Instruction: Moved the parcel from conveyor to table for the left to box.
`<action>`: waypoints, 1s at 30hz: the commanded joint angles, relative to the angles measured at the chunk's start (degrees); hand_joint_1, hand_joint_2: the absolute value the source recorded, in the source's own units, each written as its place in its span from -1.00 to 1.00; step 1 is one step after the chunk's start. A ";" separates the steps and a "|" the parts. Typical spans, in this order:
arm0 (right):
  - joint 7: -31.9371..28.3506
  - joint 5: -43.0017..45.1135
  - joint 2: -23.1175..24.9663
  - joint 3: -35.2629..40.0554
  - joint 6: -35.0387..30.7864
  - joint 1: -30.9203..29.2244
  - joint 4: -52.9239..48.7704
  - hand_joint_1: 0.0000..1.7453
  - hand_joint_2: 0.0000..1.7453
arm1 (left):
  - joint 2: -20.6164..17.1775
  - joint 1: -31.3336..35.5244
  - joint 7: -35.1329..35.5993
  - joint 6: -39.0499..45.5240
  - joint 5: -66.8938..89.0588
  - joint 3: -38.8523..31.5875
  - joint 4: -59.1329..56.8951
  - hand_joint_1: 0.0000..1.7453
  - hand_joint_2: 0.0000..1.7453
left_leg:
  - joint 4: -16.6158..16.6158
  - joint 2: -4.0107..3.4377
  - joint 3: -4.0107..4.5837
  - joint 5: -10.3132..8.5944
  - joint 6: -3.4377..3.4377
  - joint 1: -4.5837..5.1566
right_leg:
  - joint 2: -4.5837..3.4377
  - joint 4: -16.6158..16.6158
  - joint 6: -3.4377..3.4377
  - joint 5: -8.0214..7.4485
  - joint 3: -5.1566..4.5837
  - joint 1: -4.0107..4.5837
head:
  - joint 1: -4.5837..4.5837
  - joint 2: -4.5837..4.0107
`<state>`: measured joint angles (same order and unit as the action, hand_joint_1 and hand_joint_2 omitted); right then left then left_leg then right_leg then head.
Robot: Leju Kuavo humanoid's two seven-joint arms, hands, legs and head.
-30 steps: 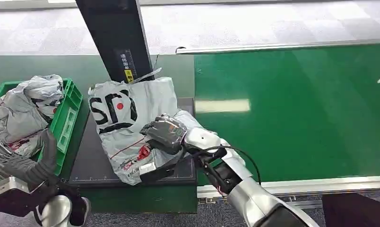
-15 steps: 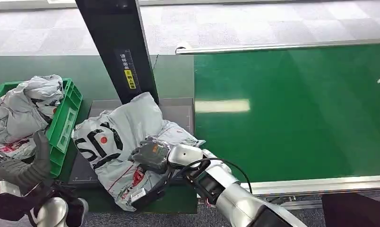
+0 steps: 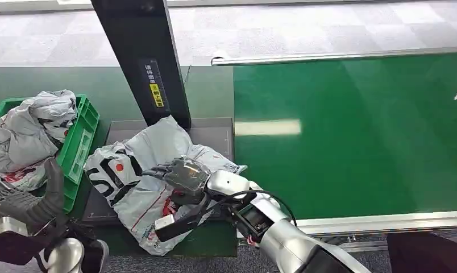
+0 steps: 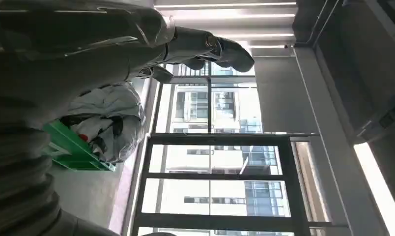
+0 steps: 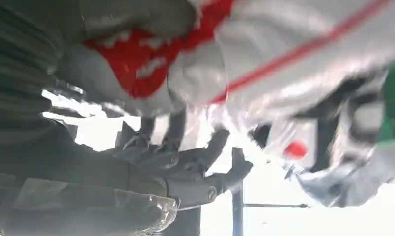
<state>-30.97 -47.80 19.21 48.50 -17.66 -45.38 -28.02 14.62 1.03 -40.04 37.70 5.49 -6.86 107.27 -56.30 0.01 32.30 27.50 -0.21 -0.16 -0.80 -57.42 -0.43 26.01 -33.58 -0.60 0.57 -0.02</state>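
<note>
Resting on the dark grey table platform (image 3: 215,129), the crinkled grey plastic mailer parcel with black lettering and a red dot (image 3: 136,170) lies slumped at about seven o'clock from the black upright post (image 3: 144,57), its near end hanging over the platform's front edge. The right hand (image 3: 181,173) sits on top of the parcel near its middle, fingers spread and reaching toward nine o'clock; from the head view the hand looks loosened rather than clamped, and the right wrist view shows the fingers (image 5: 195,162) splayed outside the bag with nothing pinched between them, so I judge the grip released. Over at eight o'clock the left hand (image 3: 36,202) waits low beside the green plastic crate (image 3: 78,148), which is piled with more grey bags (image 3: 27,131); its fingers are apart and holding nothing, the tips (image 4: 220,49) standing free against the windows in the left wrist view. The green conveyor belt (image 3: 357,131) lies off at three o'clock. The trouble from here, as I read it: that overhanging end could drag the slippery parcel off the front edge once the right hand lifts, and a finger caught in a loose fold could tug the bag along as the arm pulls away, spoiling the left hand's pickup.
</note>
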 commanded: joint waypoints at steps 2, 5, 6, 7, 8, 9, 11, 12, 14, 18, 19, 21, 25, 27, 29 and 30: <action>-0.67 0.40 -1.40 -3.16 -0.20 -1.76 1.67 -1.00 1.00 | -1.29 1.16 0.04 2.30 -0.20 0.75 -4.10 -1.00 1.00 | 0.05 0.12 -0.07 -0.01 -0.03 0.00 | 0.16 0.04 0.02 0.04 0.09 0.01 | 0.00 0.00; -4.30 5.76 -2.69 -7.17 -2.08 0.67 -1.79 -1.00 1.00 | -1.48 1.74 0.04 2.30 0.05 0.54 -5.06 -1.00 1.00 | 0.05 0.15 -0.07 -0.03 -0.02 0.00 | 0.19 0.05 0.02 0.03 0.09 0.01 | 0.02 0.00; -5.87 7.45 -3.49 -8.31 -2.56 1.93 -3.34 -1.00 1.00 | -1.70 1.75 0.04 2.30 -0.04 0.53 -5.49 -1.00 1.00 | 0.06 0.15 -0.06 -0.03 -0.02 0.00 | 0.19 0.05 0.02 0.02 0.08 0.00 | 0.00 0.00; -6.99 9.13 -4.29 -9.42 -2.72 3.29 -5.23 -1.00 1.00 | -1.80 1.62 0.04 2.30 0.25 0.30 -5.59 -1.00 1.00 | 0.09 0.22 -0.09 -0.05 -0.03 -0.02 | 0.28 0.10 0.02 0.02 0.15 0.03 | 0.02 0.00; -7.47 10.22 -4.81 -10.12 -2.54 4.10 -6.42 -1.00 1.00 | -1.92 1.32 0.04 2.30 0.25 0.32 -5.40 -1.00 1.00 | 0.09 0.18 -0.11 -0.04 -0.02 0.00 | 0.22 0.09 0.01 0.03 0.14 0.01 | 0.02 0.00; -8.26 12.52 -5.98 -11.42 -1.58 5.66 -9.02 -1.00 1.00 | -2.10 0.53 0.04 2.30 -0.02 0.43 -4.12 -1.00 1.00 | 0.18 0.28 -0.19 -0.07 -0.03 -0.02 | 0.35 0.19 0.03 0.02 0.27 0.03 | 0.02 0.00; -8.43 14.39 -7.36 -13.26 -2.42 7.17 -11.10 -1.00 1.00 | -2.39 -0.47 0.04 2.30 -0.06 0.68 -3.94 -1.00 1.00 | 0.10 0.19 -0.11 -0.03 -0.02 -0.02 | 0.24 0.13 0.01 0.03 0.17 0.03 | 0.02 0.00; -8.54 16.33 -8.29 -14.89 -2.20 8.39 -13.06 -1.00 1.00 | -2.84 -0.79 0.04 2.30 -0.40 1.19 -4.46 -1.00 1.00 | 0.14 0.27 -0.17 -0.04 -0.02 -0.03 | 0.34 0.19 0.01 0.04 0.26 0.04 | 0.02 0.00; -8.60 17.98 -9.12 -16.35 -1.81 9.21 -14.36 -1.00 1.00 | -3.18 -0.66 0.04 2.30 -0.50 1.65 -4.97 -1.00 1.00 | 0.15 0.29 -0.16 -0.04 -0.01 0.00 | 0.35 0.17 0.02 0.05 0.25 0.01 | 0.02 0.00; -8.60 17.98 -9.12 -16.35 -1.81 9.21 -14.36 -1.00 1.00 | -3.18 -0.66 0.04 2.30 -0.50 1.65 -4.97 -1.00 1.00 | 0.07 0.15 -0.07 -0.02 -0.02 0.01 | 0.19 0.08 0.02 0.03 0.11 0.00 | 0.02 0.00; -8.60 17.98 -9.12 -16.35 -1.81 9.21 -14.36 -1.00 1.00 | -3.18 -0.66 0.04 2.30 -0.50 1.65 -4.97 -1.00 1.00 | 0.14 0.22 -0.18 -0.03 -0.04 0.00 | 0.29 0.15 0.04 0.04 0.24 0.01 | 0.00 0.00; -8.65 17.84 -9.45 -16.37 -1.98 9.30 -14.90 -1.00 1.00 | -3.23 -0.34 0.04 2.30 -0.44 1.92 -5.37 -1.00 1.00 | 0.09 0.15 -0.11 -0.02 -0.03 0.01 | 0.20 0.09 0.03 0.04 0.13 0.00 | 0.02 0.00; -7.85 25.05 -12.61 -21.97 0.13 12.38 -23.41 -1.00 1.00 | -5.64 1.42 0.04 1.81 -0.71 6.54 -13.69 -1.00 1.00 | 0.11 0.25 -0.09 -0.06 -0.01 0.03 | 0.29 0.10 0.01 0.03 0.11 -0.02 | 0.02 0.00; -6.38 24.23 -13.12 -22.93 0.38 12.95 -24.29 -1.00 1.00 | -7.65 3.32 4.53 -5.40 2.27 9.06 -22.44 -1.00 1.00 | 0.14 0.42 -0.12 -0.09 0.00 0.06 | 0.46 0.12 0.00 0.06 0.19 -0.06 | 0.02 0.00; -5.82 25.89 -12.59 -25.11 2.26 12.69 -23.22 -1.00 1.00 | -8.10 4.04 9.82 -12.35 7.39 10.71 -25.80 -1.00 1.00 | 0.21 0.47 -0.19 -0.13 0.00 0.07 | 0.53 0.19 0.01 0.04 0.26 -0.05 | 0.04 0.00; -5.89 26.33 -12.47 -25.72 2.78 12.58 -23.13 -1.00 1.00 | -8.46 4.15 11.20 -13.59 10.26 11.48 -26.99 -1.00 1.00 | 0.17 0.39 -0.18 -0.10 0.00 0.08 | 0.44 0.16 0.00 0.04 0.25 -0.07 | -0.02 0.00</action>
<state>-38.49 -23.63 9.91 29.47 -18.15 -33.89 -47.16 10.95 0.97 -38.59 35.18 5.35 -2.83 99.44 -56.31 0.01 32.29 27.51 -0.21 -0.15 -0.80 -57.39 -0.43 26.01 -33.60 -0.62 0.55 -0.02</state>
